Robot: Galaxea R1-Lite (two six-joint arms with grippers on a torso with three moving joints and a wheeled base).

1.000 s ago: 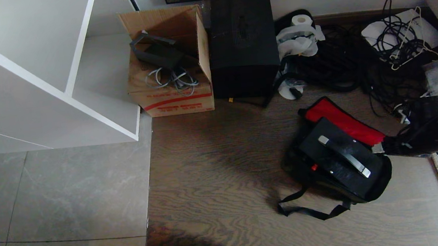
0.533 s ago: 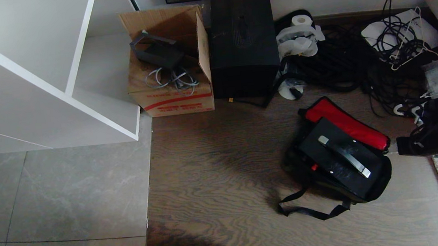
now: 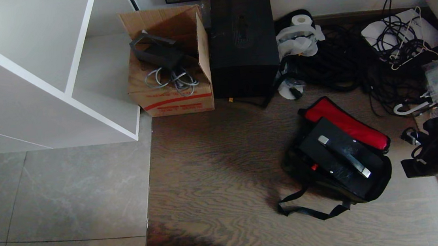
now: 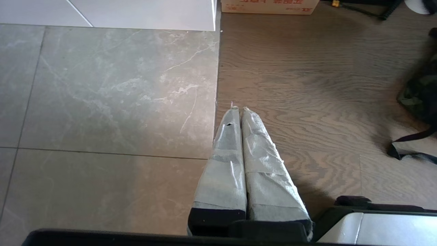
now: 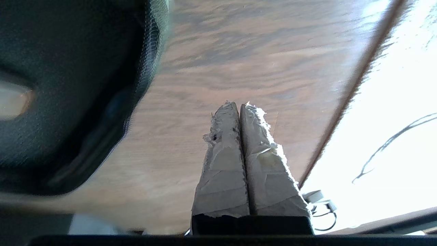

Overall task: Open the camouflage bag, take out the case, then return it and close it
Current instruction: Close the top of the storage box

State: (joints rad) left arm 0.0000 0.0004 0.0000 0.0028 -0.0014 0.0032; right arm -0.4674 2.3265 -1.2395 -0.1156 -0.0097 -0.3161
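Both hands are clenched empty: right hand (image 5: 240, 106) low beside the camouflage bag (image 3: 380, 174).

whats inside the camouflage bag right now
The camouflage bag lies open, its red-lined flap folded back. Inside sits the case, handle up, a small red latch on its edge. Anything beneath the case is hidden.

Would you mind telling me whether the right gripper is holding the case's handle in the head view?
No: the right gripper sits off to the side of the camouflage bag, shut on nothing, while the case lies untouched in the open bag.
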